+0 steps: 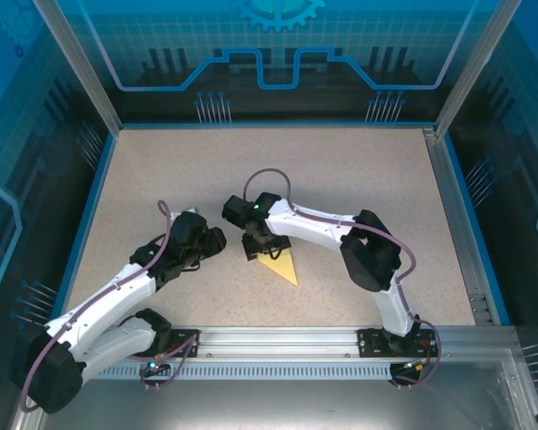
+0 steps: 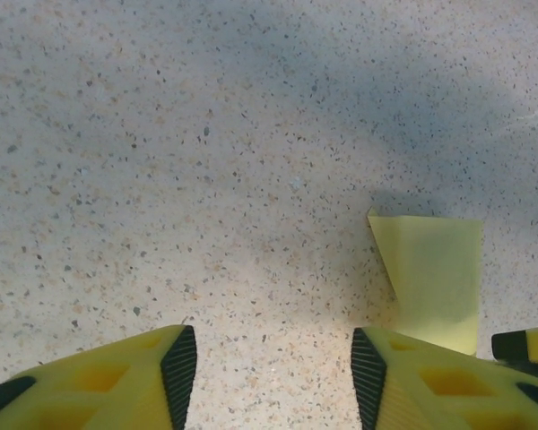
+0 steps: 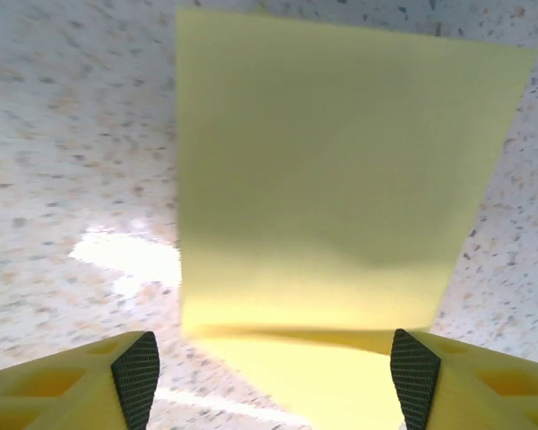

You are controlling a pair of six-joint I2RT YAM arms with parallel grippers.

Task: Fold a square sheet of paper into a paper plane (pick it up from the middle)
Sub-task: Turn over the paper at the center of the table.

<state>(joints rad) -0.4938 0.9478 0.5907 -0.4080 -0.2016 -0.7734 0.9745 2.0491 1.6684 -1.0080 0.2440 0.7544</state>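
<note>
Thin yellow paper plane — a pointed wedge — on speckled table.

From above, the right gripper covers the wide end of the yellow paper, leaving its pointed part in sight, with folds too small to make out. The left gripper is a dark shape there, its jaws unreadable. In the right wrist view the paper's near edge is blurred and runs off the bottom, as do both fingers. In the left wrist view the fingers are cut off at the bottom.
</note>
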